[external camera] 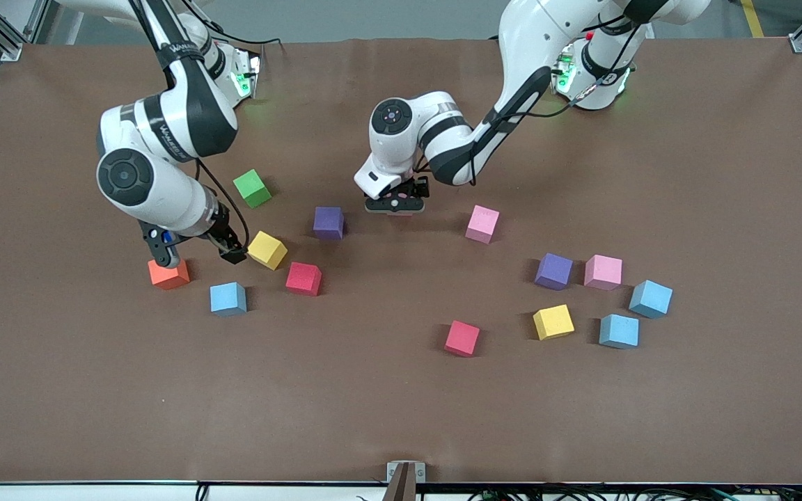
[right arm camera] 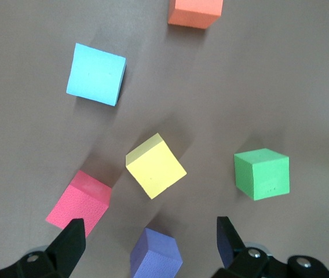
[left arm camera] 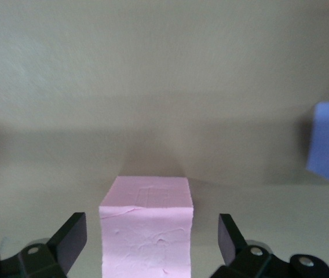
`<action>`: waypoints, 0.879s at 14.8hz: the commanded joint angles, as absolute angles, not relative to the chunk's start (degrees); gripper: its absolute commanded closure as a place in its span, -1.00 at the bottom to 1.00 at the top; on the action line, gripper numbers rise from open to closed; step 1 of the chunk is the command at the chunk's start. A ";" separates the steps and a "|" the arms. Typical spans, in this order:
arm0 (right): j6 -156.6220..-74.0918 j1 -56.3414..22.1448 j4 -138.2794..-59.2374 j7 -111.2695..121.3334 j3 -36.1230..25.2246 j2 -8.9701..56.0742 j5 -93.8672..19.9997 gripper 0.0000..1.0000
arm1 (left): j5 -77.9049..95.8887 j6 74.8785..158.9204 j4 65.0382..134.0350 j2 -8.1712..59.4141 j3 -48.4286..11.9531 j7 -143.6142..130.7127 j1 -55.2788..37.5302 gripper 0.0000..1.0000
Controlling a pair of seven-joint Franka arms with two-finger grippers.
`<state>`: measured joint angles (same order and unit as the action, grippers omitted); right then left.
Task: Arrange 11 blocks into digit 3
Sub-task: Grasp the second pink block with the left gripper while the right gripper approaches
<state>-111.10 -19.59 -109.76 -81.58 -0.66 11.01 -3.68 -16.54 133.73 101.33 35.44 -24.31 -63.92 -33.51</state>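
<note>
- Your left gripper (external camera: 395, 206): low over the middle of the table (external camera: 401, 403), jaws spread, straddling a pink block (left arm camera: 147, 229) without touching it; the fingers (left arm camera: 72, 234) stand clear on both sides.
- Your right gripper (external camera: 195, 250): up over the cluster at the right arm's end, jaws released, nothing held.
- Under it you have: an orange block (external camera: 169, 274), a blue block (external camera: 228, 298), a yellow block (external camera: 267, 250), a red block (external camera: 303, 278), a purple block (external camera: 328, 223), and a green cube (external camera: 252, 188).
- Toward the left arm's end you have: a second pink block (external camera: 482, 224), a second purple block (external camera: 554, 271) just beside a third pink block (external camera: 603, 271), a second yellow block (external camera: 553, 322), and two blue blocks (external camera: 650, 298) (external camera: 619, 330) near each other.
- A second red block (external camera: 462, 338) lies alone, nearest the front camera.
- All blocks lie scattered and apart; no digit 3 is formed.
</note>
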 commanded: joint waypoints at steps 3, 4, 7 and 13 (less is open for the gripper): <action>-111.89 -20.39 -111.80 -85.60 -0.97 9.23 -4.83 -1.00 | -16.17 126.92 102.83 27.52 -24.87 -53.39 -26.48 -1.00; -111.97 -20.30 -111.80 -86.30 -0.97 9.14 -5.53 -1.00 | -16.17 126.83 102.92 27.34 -24.87 -47.52 -24.11 -1.00; -113.46 -20.30 -112.41 -87.45 -0.97 9.14 -8.78 -1.00 | -16.43 126.83 106.42 24.97 -24.87 -36.76 -19.35 -1.00; -120.66 -23.28 -117.33 -94.56 -0.97 9.14 -8.88 -1.00 | -16.70 135.15 118.37 20.57 -24.96 -30.06 -15.65 -1.00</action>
<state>-117.71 -21.26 -113.64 -91.64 -0.66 11.00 -7.85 -16.51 130.72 111.90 23.99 -24.37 -31.43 -17.23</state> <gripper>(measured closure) 0.000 0.000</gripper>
